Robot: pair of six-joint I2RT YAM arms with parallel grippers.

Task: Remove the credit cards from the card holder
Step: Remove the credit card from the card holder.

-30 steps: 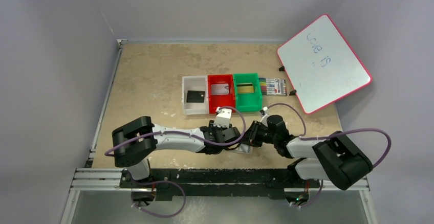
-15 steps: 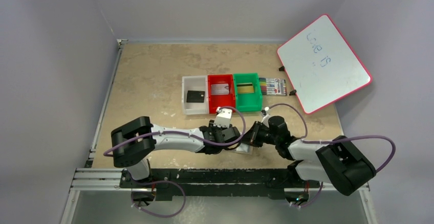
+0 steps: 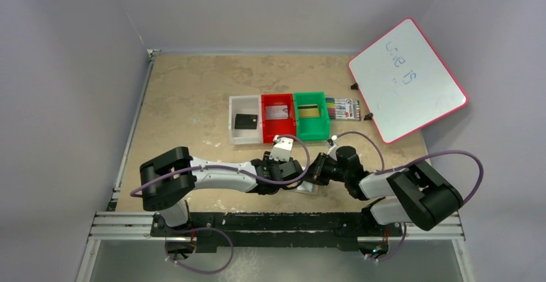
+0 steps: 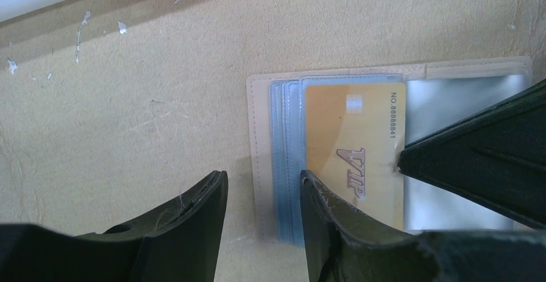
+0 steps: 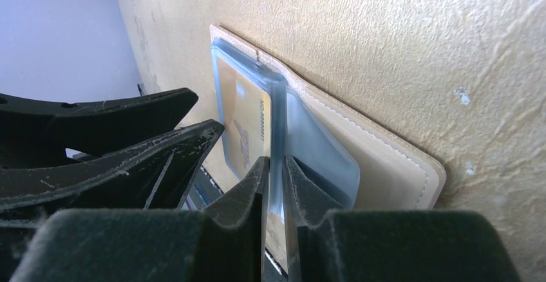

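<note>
The tan card holder (image 4: 335, 79) lies open on the table, with light-blue pockets (image 4: 290, 166) and a gold VIP card (image 4: 354, 147) in one of them. My left gripper (image 4: 264, 198) is open. It straddles the holder's left edge, and one finger (image 4: 328, 224) rests on the blue pockets. My right gripper (image 5: 275, 179) is shut on the gold card's edge (image 5: 248, 118) at the mouth of its blue pocket (image 5: 322, 153), over the holder (image 5: 386, 159). In the top view both grippers (image 3: 293, 171) (image 3: 317, 170) meet over the holder (image 3: 309, 188), which they mostly hide.
A white bin (image 3: 244, 131) holds a black card, a red bin (image 3: 278, 126) a pale card, and a green bin (image 3: 310, 126) a gold card. A striped marker pack (image 3: 343, 108) and a red-framed whiteboard (image 3: 407, 79) are at the back right.
Both grippers stay at the card holder. The right arm's rear links have shifted slightly to the left.
</note>
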